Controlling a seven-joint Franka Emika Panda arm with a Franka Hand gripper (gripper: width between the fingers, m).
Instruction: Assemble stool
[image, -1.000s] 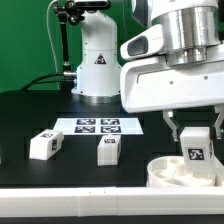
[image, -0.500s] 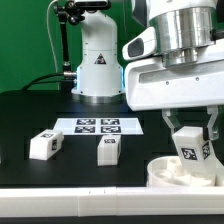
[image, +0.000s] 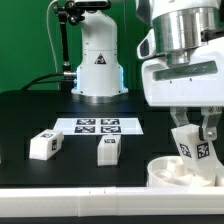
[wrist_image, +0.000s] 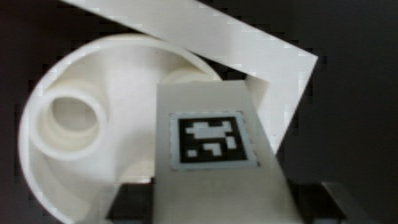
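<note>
the jaws of the gripper (image: 196, 138) are pinching a leg (image: 198, 152), a white block with a black-and-white tag, held tilted right above the seat (image: 170, 175), a thick white disc with a round socket, at the exterior view's lower right. it does not look screwed in yet, so i judge the build barely begun. a second leg (image: 108, 150) and a third leg (image: 43, 144) lie loose by the marker board (image: 98, 126), well apart from the seat.

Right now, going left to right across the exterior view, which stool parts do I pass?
Left leg → middle leg → seat. The held leg in the pincer overlaps the seat, so it's left out.
</note>
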